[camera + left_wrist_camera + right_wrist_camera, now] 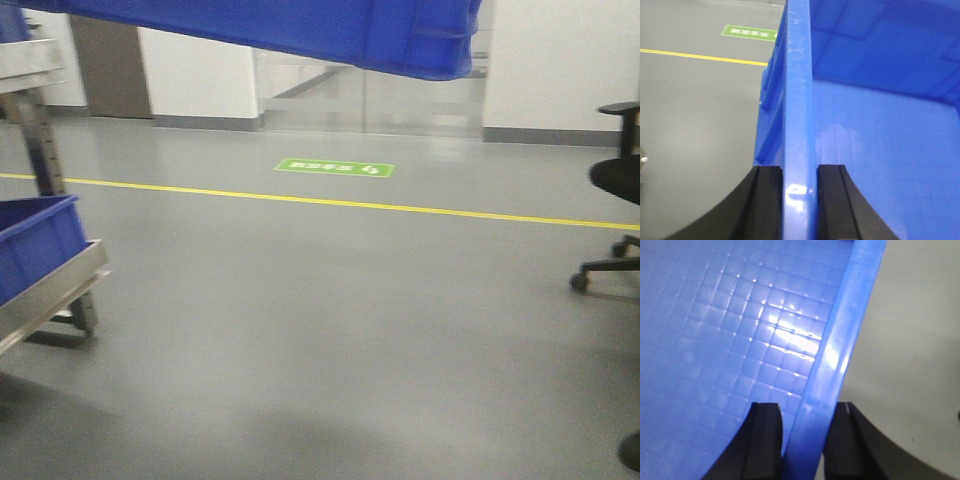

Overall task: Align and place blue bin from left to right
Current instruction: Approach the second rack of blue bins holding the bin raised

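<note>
The blue bin (330, 30) hangs across the top of the front view, held up above the grey floor. My left gripper (800, 172) is shut on its left rim (799, 90), one black finger outside the wall and one inside. On the opposite side my right gripper (806, 412) is shut on the right rim (840, 345), with the grid-patterned bin bottom (730, 350) to its left. Neither gripper shows in the front view.
A metal rack (45, 290) at the left carries another blue bin (35, 245) on its low shelf. A black office chair (615, 200) stands at the right. A yellow line (350, 203) and a green floor sign (334, 168) cross the floor ahead.
</note>
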You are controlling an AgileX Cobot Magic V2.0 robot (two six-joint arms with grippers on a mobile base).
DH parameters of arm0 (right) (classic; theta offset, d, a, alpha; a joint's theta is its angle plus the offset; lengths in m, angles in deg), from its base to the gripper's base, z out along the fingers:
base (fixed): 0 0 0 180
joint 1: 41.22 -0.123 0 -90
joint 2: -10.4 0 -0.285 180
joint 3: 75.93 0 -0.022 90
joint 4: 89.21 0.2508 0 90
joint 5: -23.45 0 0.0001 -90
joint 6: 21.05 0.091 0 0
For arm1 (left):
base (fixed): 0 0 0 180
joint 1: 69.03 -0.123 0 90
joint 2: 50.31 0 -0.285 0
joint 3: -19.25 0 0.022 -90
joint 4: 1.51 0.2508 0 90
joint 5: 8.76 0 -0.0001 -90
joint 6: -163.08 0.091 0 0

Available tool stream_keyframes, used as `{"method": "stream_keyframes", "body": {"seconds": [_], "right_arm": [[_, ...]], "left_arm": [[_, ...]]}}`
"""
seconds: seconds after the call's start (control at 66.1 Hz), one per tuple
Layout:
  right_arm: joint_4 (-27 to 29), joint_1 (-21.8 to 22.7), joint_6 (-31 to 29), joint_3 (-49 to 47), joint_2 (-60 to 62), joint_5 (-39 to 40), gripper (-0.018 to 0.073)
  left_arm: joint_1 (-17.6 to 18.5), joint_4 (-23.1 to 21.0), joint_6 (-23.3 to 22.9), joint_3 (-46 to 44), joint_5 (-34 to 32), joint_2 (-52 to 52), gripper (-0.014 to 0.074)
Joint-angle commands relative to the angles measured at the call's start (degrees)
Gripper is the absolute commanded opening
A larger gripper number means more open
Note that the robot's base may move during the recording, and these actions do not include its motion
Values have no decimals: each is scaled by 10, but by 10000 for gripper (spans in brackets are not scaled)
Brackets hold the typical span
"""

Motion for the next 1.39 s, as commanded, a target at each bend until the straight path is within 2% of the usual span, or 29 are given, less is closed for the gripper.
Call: {"method": "stream_keyframes", "body": {"seconds": [0.0, 1.377], "right_arm": [[2, -1, -24, -11, 14, 30, -67], [2, -1, -24, -11, 14, 30, -67]], "left_arm": [[1, -8, -4, -11, -91, -18, -111], [1, -8, -4, -11, -92, -18, -111]]}}
